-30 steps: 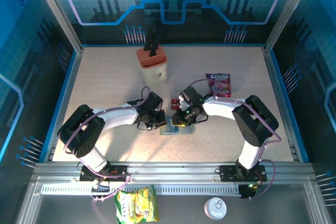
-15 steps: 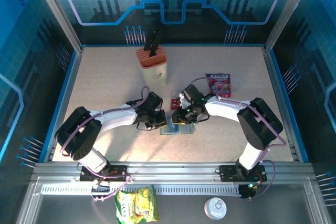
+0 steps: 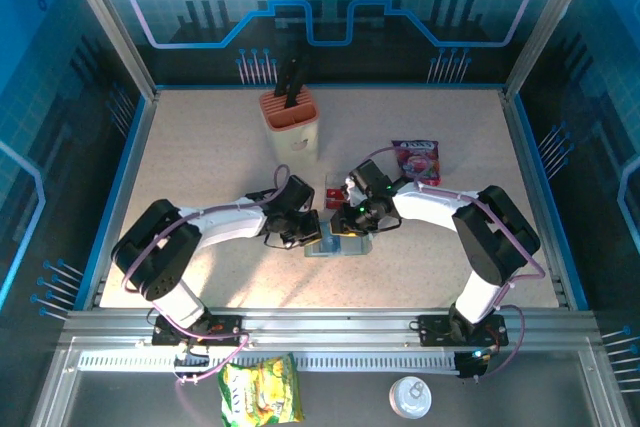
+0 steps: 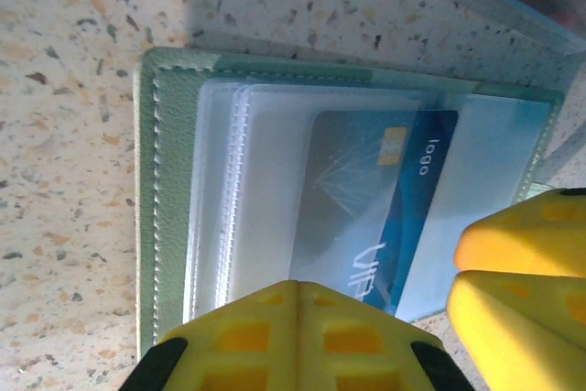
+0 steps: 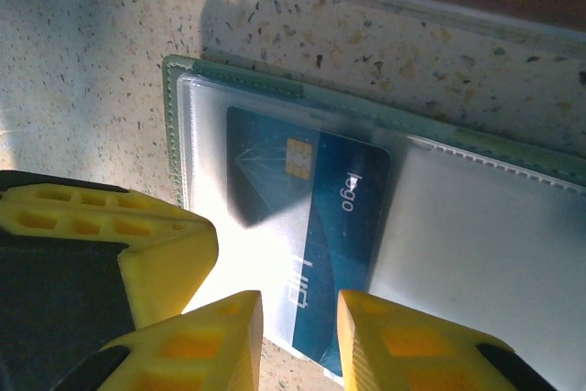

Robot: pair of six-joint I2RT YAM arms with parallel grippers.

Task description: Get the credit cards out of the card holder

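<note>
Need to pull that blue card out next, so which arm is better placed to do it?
Right. The right end effector sits open astride the protruding edge of the blue card; the left end effector looks shut, resting on the card holder, likely bracing it.

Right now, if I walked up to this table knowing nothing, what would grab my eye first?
Two white arms meet mid-table, the left hand and the right hand, both yellow-fingered, nose to nose over an open card holder. Close up, a blue card sits in its clear sleeve, its near edge in the gap between the right hand's fingers. A purple snack packet lies just beyond.
</note>
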